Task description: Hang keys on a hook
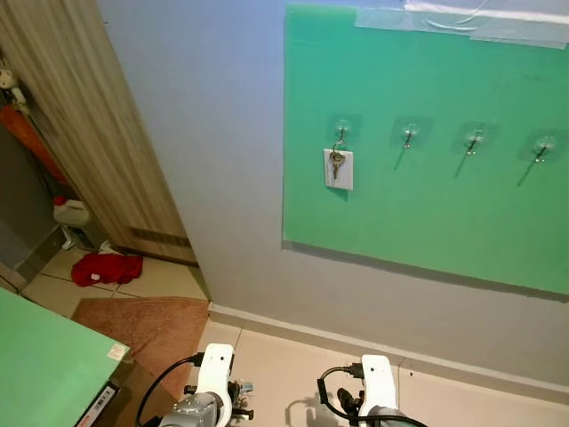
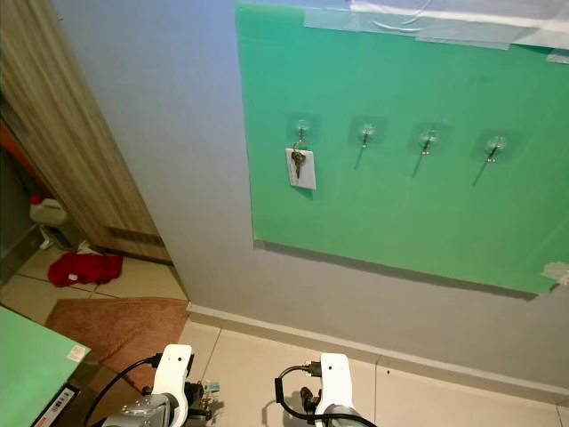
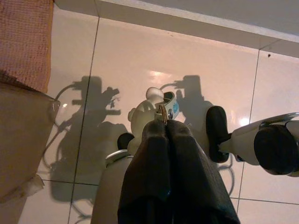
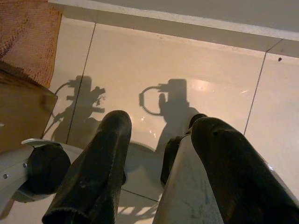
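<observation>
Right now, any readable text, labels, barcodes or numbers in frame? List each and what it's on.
No text can be read.
Sticker strip on the edge of the green table at lower left: barcode-like print, too small to read.
Small white label at the table's corner: blank or too small to tell.
White tag hanging with the keys on the leftmost hook of the green board: no print visible.

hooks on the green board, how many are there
4 clear plastic hooks in a row on the green board: leftmost holds keys with a white tag; the others are bare.
</observation>
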Controlling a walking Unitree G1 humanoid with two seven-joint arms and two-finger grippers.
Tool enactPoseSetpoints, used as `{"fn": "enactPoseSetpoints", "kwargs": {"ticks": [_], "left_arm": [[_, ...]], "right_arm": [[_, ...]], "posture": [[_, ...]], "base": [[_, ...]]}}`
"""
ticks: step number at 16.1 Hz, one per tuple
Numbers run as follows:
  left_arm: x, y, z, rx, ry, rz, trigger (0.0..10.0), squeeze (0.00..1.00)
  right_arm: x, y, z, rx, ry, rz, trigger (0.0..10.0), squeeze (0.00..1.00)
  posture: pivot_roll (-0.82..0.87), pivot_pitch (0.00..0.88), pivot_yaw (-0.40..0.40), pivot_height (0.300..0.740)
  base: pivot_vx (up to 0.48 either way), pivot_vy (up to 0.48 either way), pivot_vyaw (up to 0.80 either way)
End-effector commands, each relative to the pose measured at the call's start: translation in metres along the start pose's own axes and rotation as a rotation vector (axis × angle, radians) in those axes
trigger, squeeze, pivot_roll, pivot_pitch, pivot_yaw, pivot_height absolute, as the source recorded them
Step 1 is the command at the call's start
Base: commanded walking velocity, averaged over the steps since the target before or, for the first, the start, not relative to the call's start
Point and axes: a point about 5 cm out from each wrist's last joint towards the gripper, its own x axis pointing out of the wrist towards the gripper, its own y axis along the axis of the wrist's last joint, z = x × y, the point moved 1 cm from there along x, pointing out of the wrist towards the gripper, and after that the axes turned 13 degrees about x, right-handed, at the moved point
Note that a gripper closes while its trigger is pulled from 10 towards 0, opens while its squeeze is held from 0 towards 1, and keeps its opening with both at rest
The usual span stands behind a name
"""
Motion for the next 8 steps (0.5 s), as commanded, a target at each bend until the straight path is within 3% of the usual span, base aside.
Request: {"fn": "enactPoseSetpoints", "kwargs": {"ticks": [1, 4, 7, 8], "left_arm": [[-0.001, 0.001, -0.003, -0.015, 0.012, 0.007, 0.0, 0.00], [-0.001, 0.001, -0.004, -0.052, 0.024, 0.020, 0.0, 0.00], [-0.001, 0.004, -0.004, -0.067, 0.026, 0.044, 0.0, 0.00], [-0.001, 0.013, -0.013, -0.061, 0.024, 0.067, 0.0, 0.00]], "right_arm": [[0.001, 0.003, -0.001, 0.022, -0.005, 0.006, 10.0, 0.00], [0.000, 0.043, 0.021, 0.067, -0.014, 0.066, 10.0, 0.00], [0.001, 0.054, 0.014, 0.063, 0.013, 0.077, 10.0, 0.00], [0.002, 0.056, 0.008, 0.061, 0.026, 0.078, 10.0, 0.00]], "posture": [[-0.15, 0.000, 0.052, 0.707], [-0.14, 0.000, 0.049, 0.707], [-0.13, 0.000, 0.051, 0.707], [-0.13, 0.000, 0.050, 0.707]], "base": [[0.000, 0.000, 0.00], [0.000, 0.000, 0.00], [0.000, 0.000, 0.00], [0.000, 0.000, 0.00]]}}
